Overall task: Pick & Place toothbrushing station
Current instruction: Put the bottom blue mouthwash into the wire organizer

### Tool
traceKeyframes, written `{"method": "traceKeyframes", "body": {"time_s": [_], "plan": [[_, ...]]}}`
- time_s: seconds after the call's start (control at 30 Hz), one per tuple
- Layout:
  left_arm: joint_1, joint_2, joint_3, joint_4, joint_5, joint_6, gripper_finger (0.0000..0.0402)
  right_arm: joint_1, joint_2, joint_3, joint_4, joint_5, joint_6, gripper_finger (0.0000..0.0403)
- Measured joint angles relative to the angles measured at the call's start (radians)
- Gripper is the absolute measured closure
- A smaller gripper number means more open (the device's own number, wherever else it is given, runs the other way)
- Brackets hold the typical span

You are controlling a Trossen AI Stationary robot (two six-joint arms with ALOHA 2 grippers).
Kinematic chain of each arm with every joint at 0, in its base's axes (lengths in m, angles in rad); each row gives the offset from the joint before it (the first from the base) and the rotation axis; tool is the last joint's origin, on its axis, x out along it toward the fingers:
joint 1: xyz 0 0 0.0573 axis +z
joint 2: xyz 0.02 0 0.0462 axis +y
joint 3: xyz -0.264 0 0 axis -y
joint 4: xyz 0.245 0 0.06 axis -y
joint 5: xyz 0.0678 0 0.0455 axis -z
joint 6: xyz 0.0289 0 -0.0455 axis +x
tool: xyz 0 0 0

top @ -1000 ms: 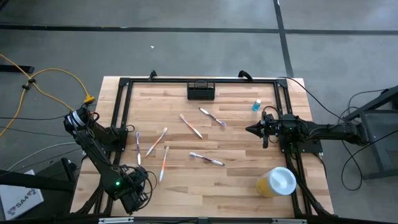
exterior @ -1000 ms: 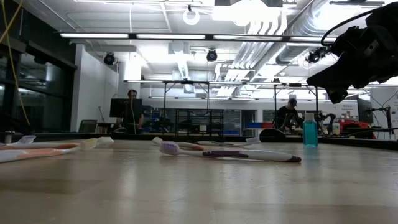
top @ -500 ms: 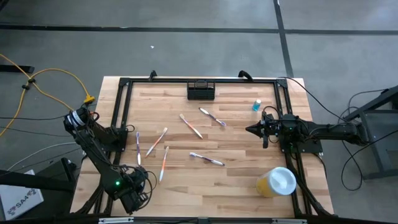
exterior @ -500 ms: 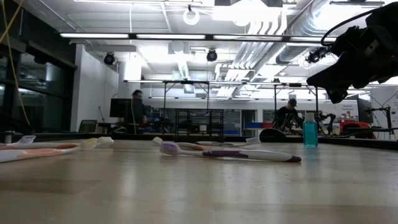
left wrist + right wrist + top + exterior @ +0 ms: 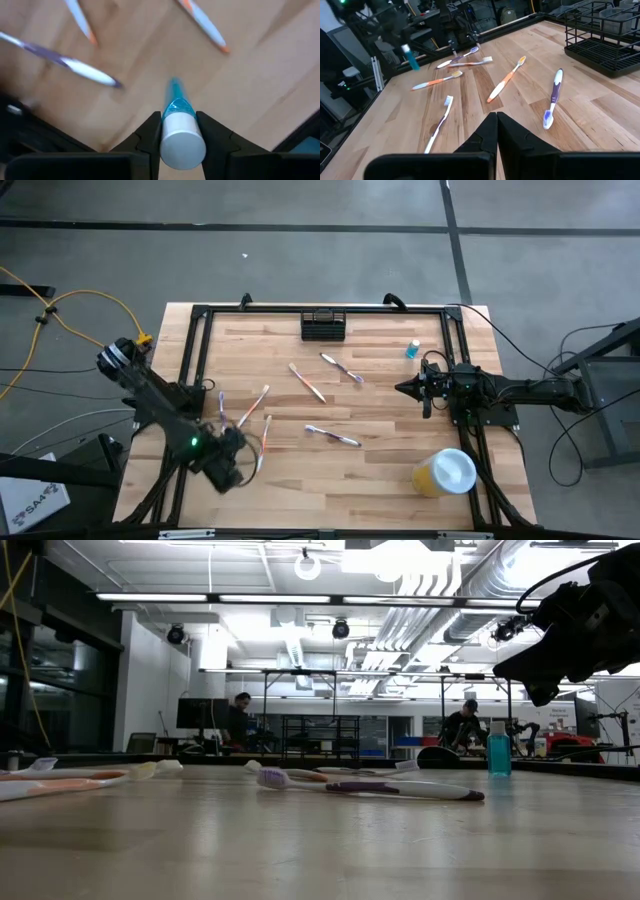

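My left gripper point(image 5: 232, 468) hangs over the table's near left part, shut on a blue tube with a white cap point(image 5: 181, 142). The right wrist view shows the tube point(image 5: 411, 57) hanging in the air. The toothbrushing station point(image 5: 323, 325), a black slotted caddy, stands at the middle of the far edge, also seen as the caddy point(image 5: 605, 35). Several toothbrushes point(image 5: 333, 436) lie flat on the wood. My right gripper point(image 5: 408, 388) is shut and touches nothing, at the right side above the table. My left gripper pinches the tube between its two fingers point(image 5: 150, 131), one on each side, at the white cap point(image 5: 175, 107). The fingers point down from above. The tube hangs upright below them, cap end up, clear of the table.
A small blue bottle point(image 5: 412, 350) stands at the far right. A yellow cup with a white lid point(image 5: 445, 472) lies at the near right. A black frame point(image 5: 200, 315) borders the table. People move about in the room behind point(image 5: 240, 720).
My left gripper has risen and swung from the near left corner toward the table's middle and far side. A person in the background has walked to the right.
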Motion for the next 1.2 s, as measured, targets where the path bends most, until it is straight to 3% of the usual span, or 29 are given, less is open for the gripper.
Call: {"method": "traceKeyframes", "body": {"time_s": [0.27, 0.43, 0.77, 1.2], "plan": [[0.349, -0.13, 0.0, -0.067, 0.023, 0.391, 0.0313, 0.0, 0.0, 0.0, 0.0, 0.0, 0.0, 0.0401], [0.588, -0.131, 0.023, -0.085, 0.075, 0.642, 0.0313, 0.0, 0.0, 0.0, 0.0, 0.0, 0.0, 0.0401], [0.911, 0.05, 0.262, -0.175, 0.069, 1.086, 0.0313, 0.0, 0.0, 0.0, 0.0, 0.0, 0.0, 0.0401], [1.13, 0.322, 0.638, -0.224, 0.026, 1.433, 0.0313, 0.0, 0.0, 0.0, 0.0, 0.0, 0.0, 0.0401]]}}
